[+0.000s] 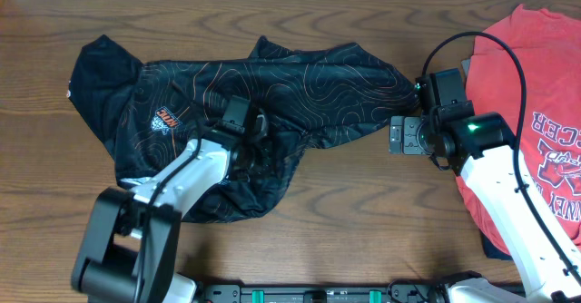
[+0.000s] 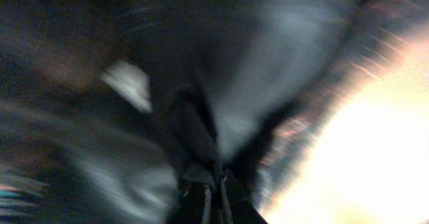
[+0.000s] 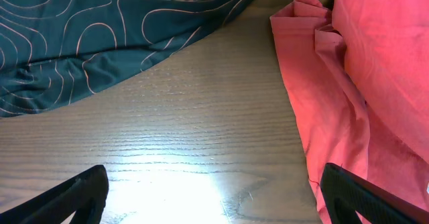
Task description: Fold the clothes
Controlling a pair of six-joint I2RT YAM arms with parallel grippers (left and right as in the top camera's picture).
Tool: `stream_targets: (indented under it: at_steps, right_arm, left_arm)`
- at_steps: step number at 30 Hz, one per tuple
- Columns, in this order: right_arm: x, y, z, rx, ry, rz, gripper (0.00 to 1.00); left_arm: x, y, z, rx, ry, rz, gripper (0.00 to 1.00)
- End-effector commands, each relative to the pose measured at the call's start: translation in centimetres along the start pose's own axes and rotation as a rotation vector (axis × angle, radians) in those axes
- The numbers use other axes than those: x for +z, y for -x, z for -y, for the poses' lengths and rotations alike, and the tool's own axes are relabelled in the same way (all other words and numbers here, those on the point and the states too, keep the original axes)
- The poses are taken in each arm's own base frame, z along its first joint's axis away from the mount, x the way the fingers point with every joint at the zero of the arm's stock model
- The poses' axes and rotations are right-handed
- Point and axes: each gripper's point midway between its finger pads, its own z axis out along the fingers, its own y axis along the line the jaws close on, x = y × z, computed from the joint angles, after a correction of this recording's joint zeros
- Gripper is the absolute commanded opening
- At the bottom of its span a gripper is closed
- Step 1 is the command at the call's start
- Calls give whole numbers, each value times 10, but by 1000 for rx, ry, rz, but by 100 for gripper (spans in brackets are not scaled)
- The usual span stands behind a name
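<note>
The black jersey (image 1: 272,85) with orange contour lines and an orange logo lies spread and partly bunched on the left half of the table. My left gripper (image 1: 251,126) sits at the jersey's middle. In the blurred left wrist view its fingers (image 2: 214,194) are pressed together on a fold of black cloth (image 2: 194,130). My right gripper (image 1: 398,135) hovers open and empty over bare wood, just off the jersey's right tip. In the right wrist view its fingers (image 3: 214,197) stand wide apart, with the jersey's edge (image 3: 100,43) at the upper left.
A red T-shirt with white lettering (image 1: 536,112) lies at the table's right edge; it also shows in the right wrist view (image 3: 362,83), close to the right finger. Bare wooden table (image 1: 363,203) shows between the two garments and along the front.
</note>
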Motion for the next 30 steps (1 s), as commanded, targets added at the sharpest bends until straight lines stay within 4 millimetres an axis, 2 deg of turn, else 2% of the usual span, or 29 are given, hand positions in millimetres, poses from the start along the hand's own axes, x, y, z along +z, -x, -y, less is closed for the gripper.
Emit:
stream_targets:
  at_steps: [1, 3, 5, 8, 12, 13, 14, 15, 16, 19, 22, 25, 28, 30]
  right_arm:
    - [-2, 2, 3, 23, -1, 8, 99]
    - [-2, 3, 3, 23, 0, 11, 99]
    - [-2, 4, 2, 24, 0, 14, 99]
    - [-2, 5, 2, 25, 2, 20, 99]
    - [-3, 6, 2, 26, 3, 24, 99]
    - [-3, 6, 2, 25, 3, 23, 99]
    - [-3, 6, 2, 25, 3, 23, 99]
    - [-3, 6, 2, 25, 3, 22, 99]
    - [-3, 6, 2, 25, 3, 22, 99]
    - [-3, 6, 2, 25, 3, 22, 99]
    - [-2, 6, 2, 25, 2, 21, 99]
    - [-2, 4, 2, 24, 1, 16, 99]
    - [-2, 4, 2, 24, 1, 15, 99]
    - [-2, 4, 2, 24, 1, 15, 99]
  left_arm:
    - [-36, -37, 76, 28, -400, -159, 6]
    - [-51, -60, 94, 0, -474, -246, 6]
    - [-58, -84, 96, -44, -441, -318, 6]
    - [-61, -114, 101, -45, -399, -408, 6]
    - [-58, -143, 111, -10, -367, -490, 7]
    - [-56, -149, 114, 15, -363, -500, 13]
    - [-55, -152, 115, 35, -356, -503, 29]
    - [-52, -156, 114, 53, -336, -503, 49]
    - [-50, -157, 113, 64, -316, -498, 55]
    - [-44, -159, 104, 80, -254, -479, 57]
    - [-40, -156, 88, 71, -160, -451, 57]
    - [-33, -146, 57, 37, 27, -373, 59]
    - [-32, -126, 24, -42, 220, -250, 68]
    - [-34, -112, 10, -100, 286, -177, 71]
